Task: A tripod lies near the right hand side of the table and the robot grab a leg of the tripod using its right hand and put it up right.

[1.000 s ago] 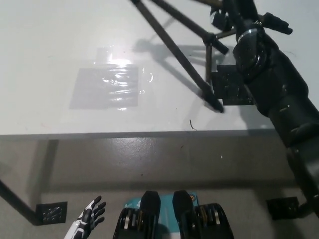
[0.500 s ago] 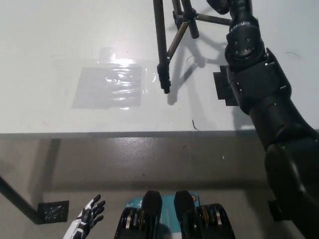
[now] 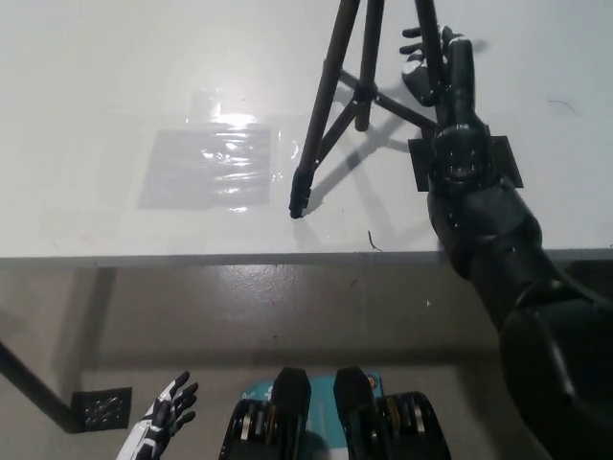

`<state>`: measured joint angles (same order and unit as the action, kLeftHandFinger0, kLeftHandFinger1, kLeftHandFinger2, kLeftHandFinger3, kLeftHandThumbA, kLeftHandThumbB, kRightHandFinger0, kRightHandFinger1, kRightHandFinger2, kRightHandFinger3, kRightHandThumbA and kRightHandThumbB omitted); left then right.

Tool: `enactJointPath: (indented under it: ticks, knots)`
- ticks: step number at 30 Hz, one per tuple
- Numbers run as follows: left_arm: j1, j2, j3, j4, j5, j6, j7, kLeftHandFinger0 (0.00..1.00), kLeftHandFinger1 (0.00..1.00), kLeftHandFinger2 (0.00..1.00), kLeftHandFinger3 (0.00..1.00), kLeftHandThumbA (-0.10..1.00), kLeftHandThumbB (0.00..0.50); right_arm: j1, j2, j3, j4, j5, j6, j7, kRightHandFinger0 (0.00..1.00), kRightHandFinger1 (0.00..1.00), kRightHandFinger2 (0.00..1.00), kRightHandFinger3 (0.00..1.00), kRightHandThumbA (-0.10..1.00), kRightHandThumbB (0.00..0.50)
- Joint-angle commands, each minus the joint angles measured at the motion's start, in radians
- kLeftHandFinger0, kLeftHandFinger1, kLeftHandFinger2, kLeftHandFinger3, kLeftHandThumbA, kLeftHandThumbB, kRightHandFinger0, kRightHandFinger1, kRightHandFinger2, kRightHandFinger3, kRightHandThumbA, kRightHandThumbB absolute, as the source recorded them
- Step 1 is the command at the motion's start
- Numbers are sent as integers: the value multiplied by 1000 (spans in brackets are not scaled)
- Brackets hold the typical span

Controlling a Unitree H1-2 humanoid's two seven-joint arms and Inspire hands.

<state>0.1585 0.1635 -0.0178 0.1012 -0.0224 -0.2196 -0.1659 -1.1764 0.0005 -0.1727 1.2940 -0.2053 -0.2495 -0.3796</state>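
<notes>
Swung from slanting to nearly upright since the earlier frame, the tripod (image 3: 335,105) stands on the table (image 3: 115,86) at upper centre, one leg grasped by the right hand (image 3: 436,62), which should settle every foot before releasing, while the left hand (image 3: 163,422) rests spread-fingered at lower left.

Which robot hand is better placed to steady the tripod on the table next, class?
The right robot hand: it is up at the tripod leg. The left robot hand hangs low, below the table edge.

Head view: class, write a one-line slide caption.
Black right hand grips a leg of the standing tripod on the white table.
</notes>
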Motion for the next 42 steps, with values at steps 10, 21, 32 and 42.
enactJointPath:
  ticks: [10, 21, 32, 42]
  knots:
    - [-10, 7, 3, -22, -13, -35, -7, 1000, 1000, 1000, 1000, 1000, 160, 18, 15, 11, 44, 84, -124, -4, 45, 168, 564, 647, -23, 151]
    - [6, 13, 1, -31, -4, -36, -8, 1000, 1000, 1000, 1000, 1000, 159, 23, -65, 56, -175, 211, -72, 529, 1000, 1000, 1000, 1000, 840, 500]
    - [6, 12, 4, -18, -4, -34, -5, 1000, 1000, 1000, 1000, 1000, 168, 135, -76, 80, -1089, 472, 214, 544, 1000, 1000, 1000, 1000, 842, 500]
    - [-5, 17, 8, -14, -10, -26, -8, 1000, 1000, 1000, 1000, 1000, 158, 295, -164, 120, -1800, 275, 255, 456, 1000, 1000, 1000, 1000, 949, 500]
